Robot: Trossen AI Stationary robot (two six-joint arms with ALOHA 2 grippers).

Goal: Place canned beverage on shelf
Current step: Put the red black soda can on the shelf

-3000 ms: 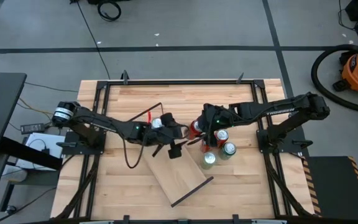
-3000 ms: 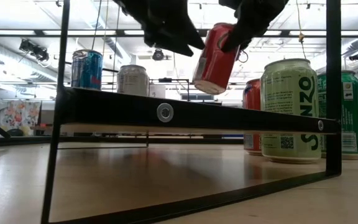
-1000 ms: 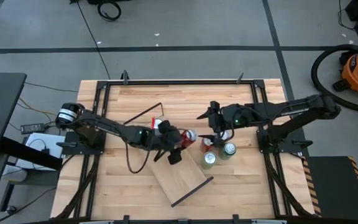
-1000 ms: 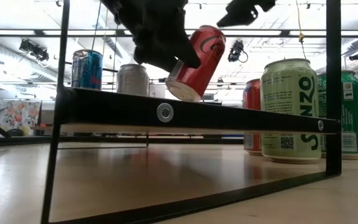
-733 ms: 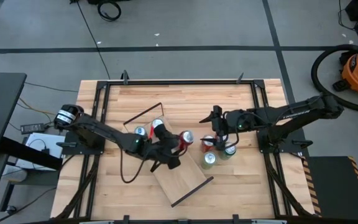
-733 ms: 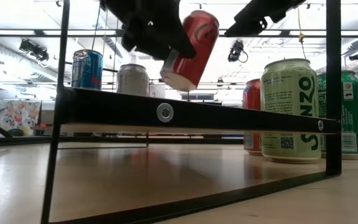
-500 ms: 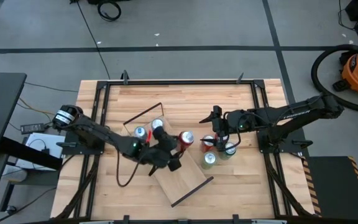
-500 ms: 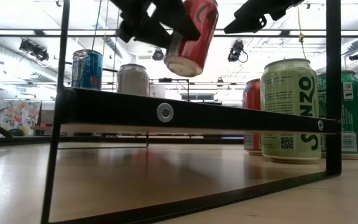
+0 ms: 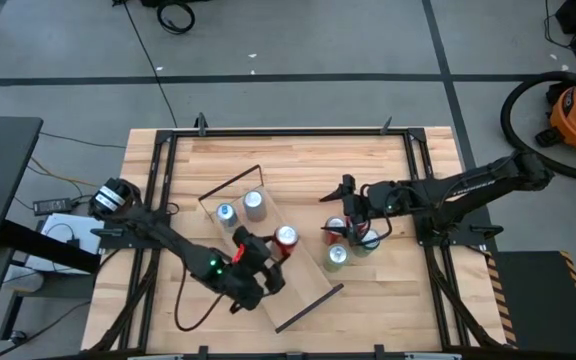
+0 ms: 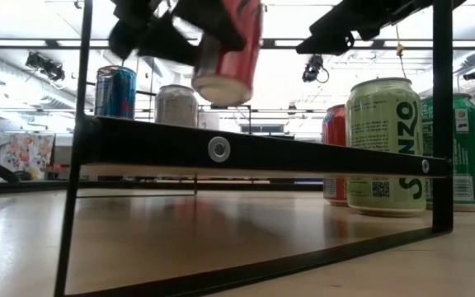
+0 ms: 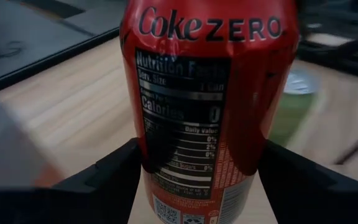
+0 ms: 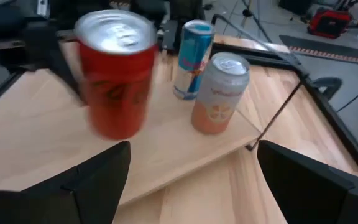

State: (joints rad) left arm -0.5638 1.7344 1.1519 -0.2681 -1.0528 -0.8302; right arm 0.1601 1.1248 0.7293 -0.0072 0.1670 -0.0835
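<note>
The left gripper (image 9: 268, 262) clamps the red can (image 9: 286, 238) upright just above the shelf (image 9: 298, 275), beside two cans already there, ready to lower it, while the right gripper (image 9: 346, 205) waits open.

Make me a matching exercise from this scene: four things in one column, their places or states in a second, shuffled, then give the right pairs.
1. red Coke Zero can
2. blue can
3. green can
4. right tool

A. standing on the shelf beside a silver can
B. open, holding nothing, above the cans on the tabletop
C. held upright in the left tool, above the shelf
D. standing on the tabletop, off the shelf

Pairs: 1-C, 2-A, 3-D, 4-B
</note>
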